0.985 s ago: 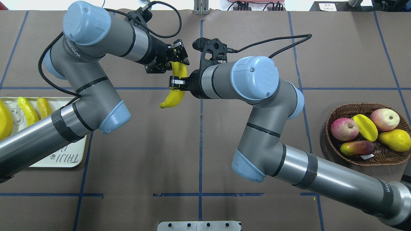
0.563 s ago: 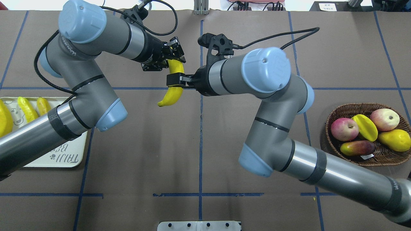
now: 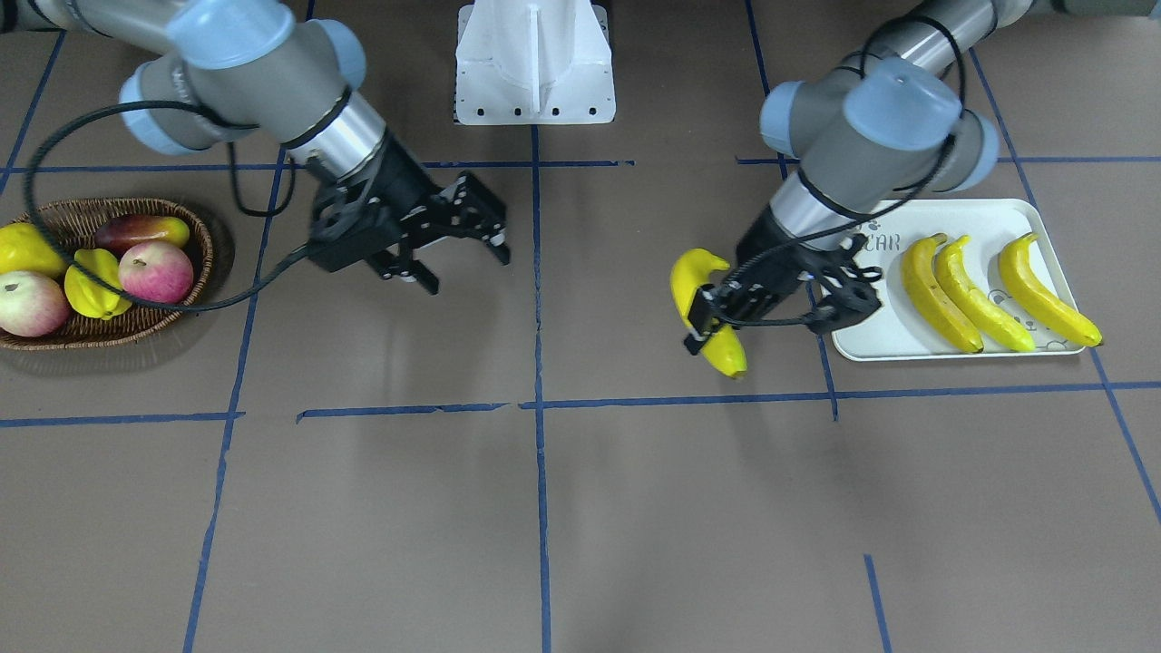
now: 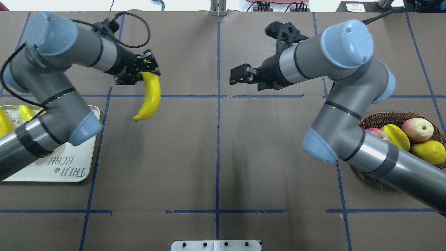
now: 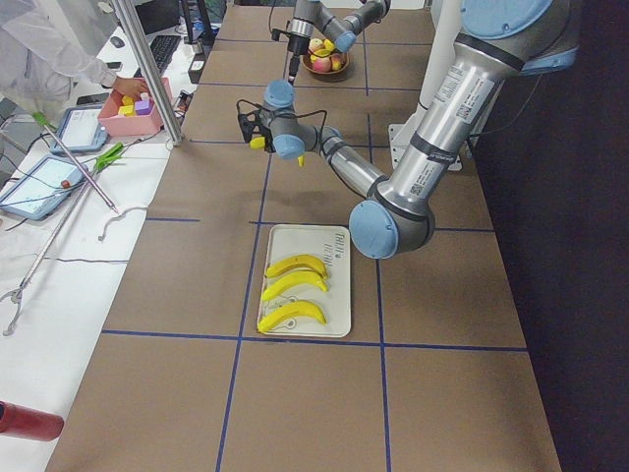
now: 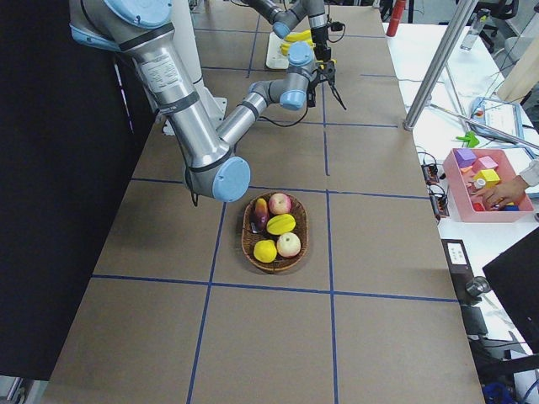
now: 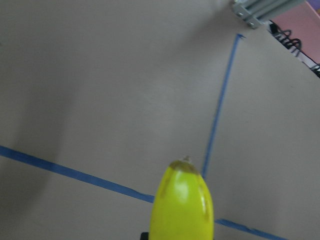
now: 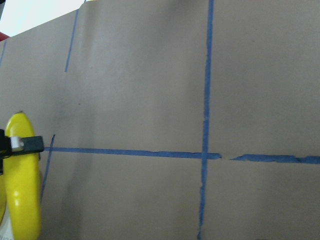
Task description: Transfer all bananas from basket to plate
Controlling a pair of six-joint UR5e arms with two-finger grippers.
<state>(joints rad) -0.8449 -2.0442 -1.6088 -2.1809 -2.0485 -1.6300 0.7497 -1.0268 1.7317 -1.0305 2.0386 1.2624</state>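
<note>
Left gripper (image 4: 147, 69): pinches the held banana (image 4: 151, 96) near its middle, so the fruit sticks out on either side of the fingers, clear of the table (image 4: 216, 157) and ready to be lowered flat.
Held banana, position: in the air over bare table, just beside the plate (image 3: 952, 207) and not yet above it.
Right gripper (image 3: 458, 258): jaws spread with nothing between them; it hangs over the table between the carried fruit and the basket (image 3: 172, 218).
Plate: three bananas (image 3: 980, 295) lie side by side, leaving the lettered end bare, presumably as room for a fourth.
Basket: no banana is visible; it holds two apples (image 3: 156, 270), one starfruit (image 3: 95, 281), one pear (image 3: 23, 249) and one reddish-green mango-like fruit (image 3: 141, 231), five pieces in all.
Count: four bananas, three laid down and one carried; two grippers; one plate; one basket.
Judged stage: final transfer, with only the set-down outstanding.
</note>
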